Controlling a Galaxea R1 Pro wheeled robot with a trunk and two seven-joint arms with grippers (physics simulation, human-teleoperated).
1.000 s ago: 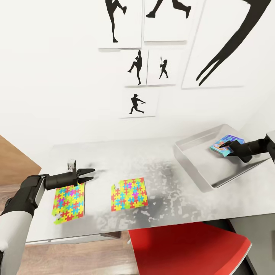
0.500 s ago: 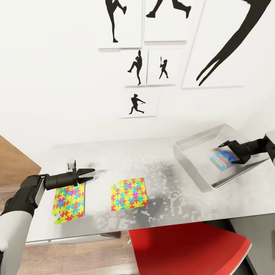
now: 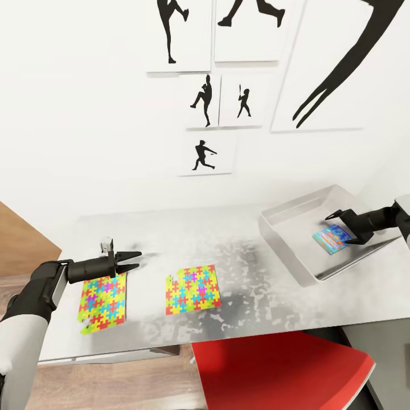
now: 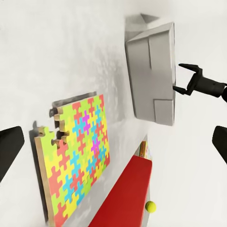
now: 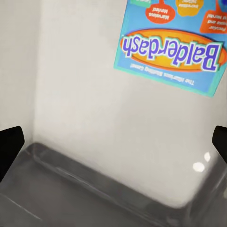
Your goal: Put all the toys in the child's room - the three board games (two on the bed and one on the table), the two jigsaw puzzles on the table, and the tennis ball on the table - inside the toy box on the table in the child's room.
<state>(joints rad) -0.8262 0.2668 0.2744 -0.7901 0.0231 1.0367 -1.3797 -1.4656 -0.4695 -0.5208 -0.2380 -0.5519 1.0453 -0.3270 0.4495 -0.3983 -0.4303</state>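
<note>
Head view: my left gripper (image 3: 130, 261) hangs with its fingers spread and empty just over the far edge of the left puzzle (image 3: 103, 303), which lies flat on the tabletop (image 3: 228, 239). The second puzzle (image 3: 192, 288) lies a little further toward my right, near the middle. My right gripper (image 3: 340, 226) is released too, over the toy box (image 3: 287, 242), with a board game (image 3: 331, 237) lying flat on the box floor just beneath the fingers. So the left arm is plainly the nearer one for either puzzle — the right is well apart from them.

Left wrist view: the second puzzle (image 4: 75, 156) lies ahead of my open fingers and off to one side, its long axis running roughly along my line of sight; beyond it stand the box (image 4: 151, 75) and the right gripper (image 4: 185, 79). A tennis ball (image 4: 150, 206) shows past the red chair (image 4: 120, 198).

Right wrist view: the board game (image 5: 172, 45) rests on the box floor (image 5: 94, 118), clear of my parted fingertips.
</note>
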